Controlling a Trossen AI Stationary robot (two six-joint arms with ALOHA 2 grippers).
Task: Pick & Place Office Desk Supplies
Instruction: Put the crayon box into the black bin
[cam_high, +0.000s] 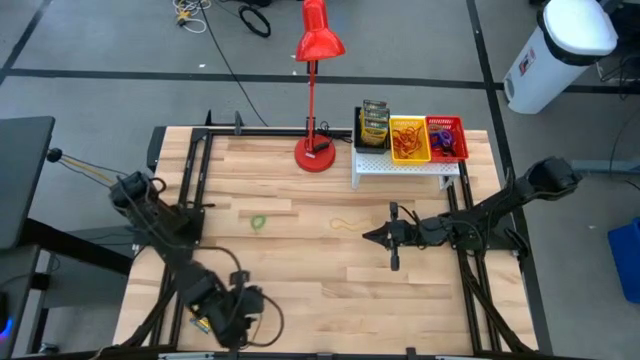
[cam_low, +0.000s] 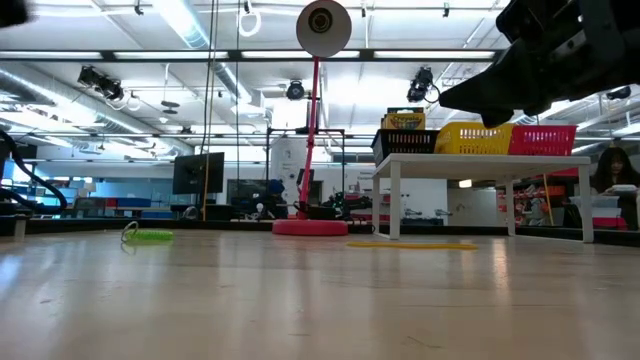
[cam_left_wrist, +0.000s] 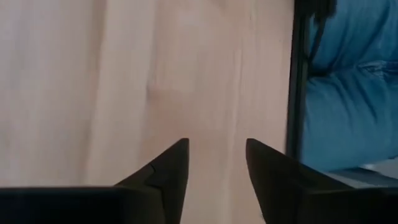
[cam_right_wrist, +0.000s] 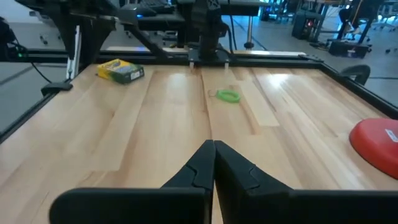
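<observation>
My left gripper (cam_left_wrist: 217, 149) hovers open over bare wood by the table's near left edge, pointing steeply down with nothing between its fingers; it also shows in the high view (cam_high: 238, 318). A yellow-and-green crayon box (cam_right_wrist: 120, 70) lies flat on the table beside it (cam_high: 200, 322). My right gripper (cam_high: 370, 237) is shut, held nearly level above the table's middle right and pointing left. A green coil wristband with a metal ring and a tan rubber band (cam_high: 345, 224) lie flat on the wood. On a white shelf at the far right stand a black bin (cam_high: 374, 125) with crayon boxes, a yellow bin (cam_high: 409, 140) and a red bin (cam_high: 445, 138).
A tall red desk lamp (cam_high: 313, 155) stands on its round base at the far middle, left of the white shelf (cam_high: 405, 165). A black frame rail (cam_left_wrist: 297, 81) runs along the table's edge, and a person's blue trouser leg (cam_left_wrist: 348, 93) is just beyond it.
</observation>
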